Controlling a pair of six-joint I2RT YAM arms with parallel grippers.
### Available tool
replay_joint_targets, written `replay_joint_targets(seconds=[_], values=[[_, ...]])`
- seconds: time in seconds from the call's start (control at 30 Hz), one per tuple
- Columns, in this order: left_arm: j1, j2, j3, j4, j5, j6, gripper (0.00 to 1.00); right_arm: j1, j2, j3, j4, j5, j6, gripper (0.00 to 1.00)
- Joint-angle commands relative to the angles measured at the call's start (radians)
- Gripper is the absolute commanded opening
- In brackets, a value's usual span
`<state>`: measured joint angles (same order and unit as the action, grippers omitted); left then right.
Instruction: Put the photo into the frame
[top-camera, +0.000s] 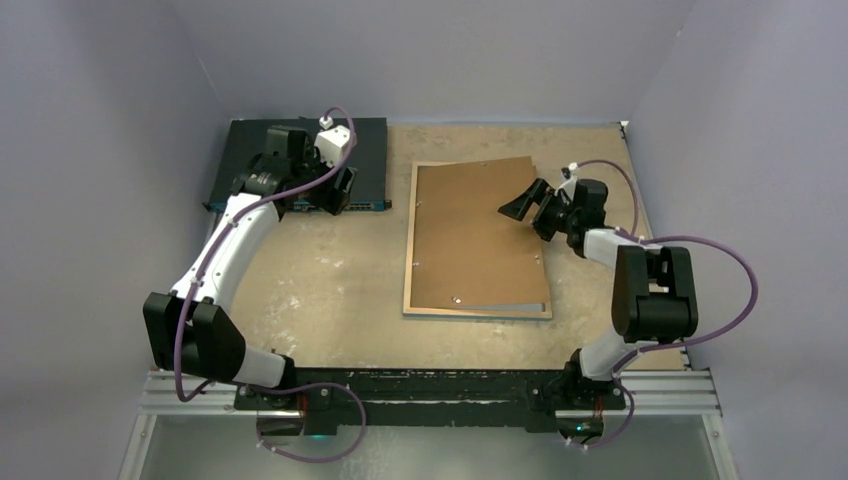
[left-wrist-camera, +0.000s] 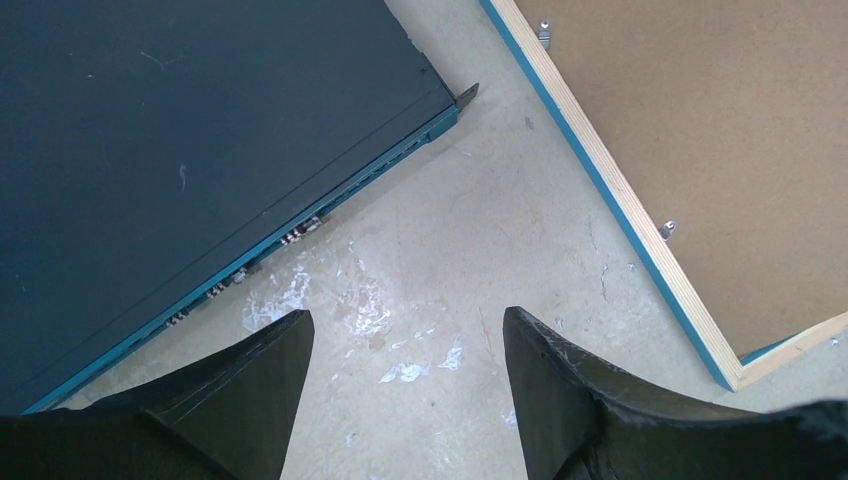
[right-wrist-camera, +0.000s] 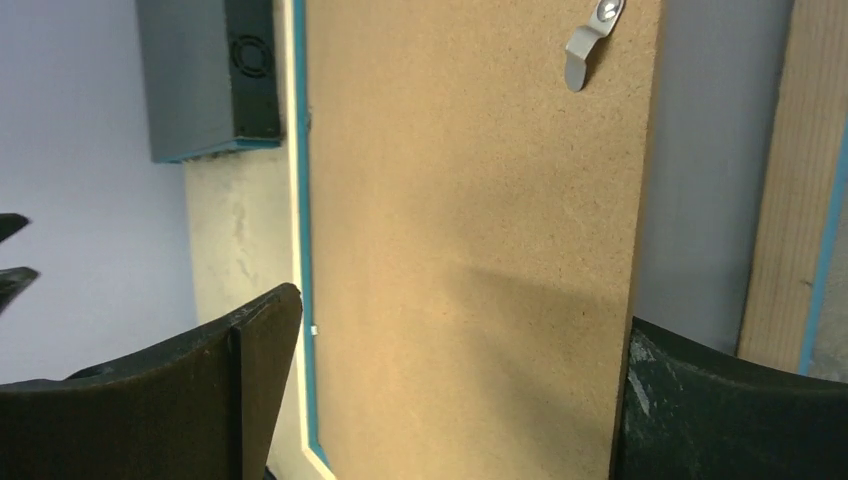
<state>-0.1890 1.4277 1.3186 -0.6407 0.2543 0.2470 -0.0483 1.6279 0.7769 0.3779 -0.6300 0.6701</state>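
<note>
High rear overview, wrist close-ups sharing frame (left-wrist-camera: 628, 200)

Place: we read this as a robotics lab cell.
Signs: blank grey walls (top-camera: 420, 50), scuffed table (top-camera: 330, 290), left arm (top-camera: 225, 250) and right arm (top-camera: 650, 290) bolted down.

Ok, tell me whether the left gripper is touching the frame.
Apart. The top external view shows bare table between the left gripper and the frame along its left rim.

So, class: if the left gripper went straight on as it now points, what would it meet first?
Most likely the bare table, between the dark box and the frame; nothing lies before the partly open left gripper, though depth is unclear.
</note>
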Motion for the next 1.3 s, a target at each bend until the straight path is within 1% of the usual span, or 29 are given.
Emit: replay_joint_targets(seconds=[0.0, 0.1, 0.2, 0.23, 0.37, 0.6, 0.9, 1.03, 1.27], values=[[0.005, -0.008, -0.007, 0.030, 0.013, 0.011, 0.68, 0.024, -0.056, 0.038, -0.081, 0.072, -0.096, 0.99], [0.005, -0.014, -0.010, 0.027, 0.010, 0.016, 0.68, 0.037, -0.071, 0.057, -0.129, 0.122, -0.127, 0.99], [0.005, -0.015, -0.011, 0.026, 0.008, 0.018, 0.68, 0.040, -0.094, 0.092, -0.197, 0.210, -0.167, 0.99], [0.005, -0.015, -0.012, 0.027, 0.008, 0.018, 0.68, 0.065, -0.100, 0.106, -0.227, 0.239, -0.185, 0.99], [0.004, -0.013, -0.010, 0.030, 0.011, 0.014, 0.68, 0.097, -0.103, 0.156, -0.324, 0.338, -0.249, 0.99], [0.005, -0.013, -0.007, 0.026, 0.014, 0.013, 0.68, 0.162, -0.067, 0.197, -0.376, 0.445, -0.301, 0.99], [0.005, -0.014, -0.008, 0.026, 0.030, 0.006, 0.68, 0.183, -0.087, 0.268, -0.485, 0.600, -0.378, 0.99], [0.005, -0.010, -0.007, 0.026, 0.032, 0.006, 0.68, 0.194, -0.086, 0.293, -0.516, 0.628, -0.399, 0.99], [0.004, -0.016, -0.009, 0.023, 0.034, 0.009, 0.68, 0.201, -0.090, 0.290, -0.499, 0.595, -0.386, 0.99]])
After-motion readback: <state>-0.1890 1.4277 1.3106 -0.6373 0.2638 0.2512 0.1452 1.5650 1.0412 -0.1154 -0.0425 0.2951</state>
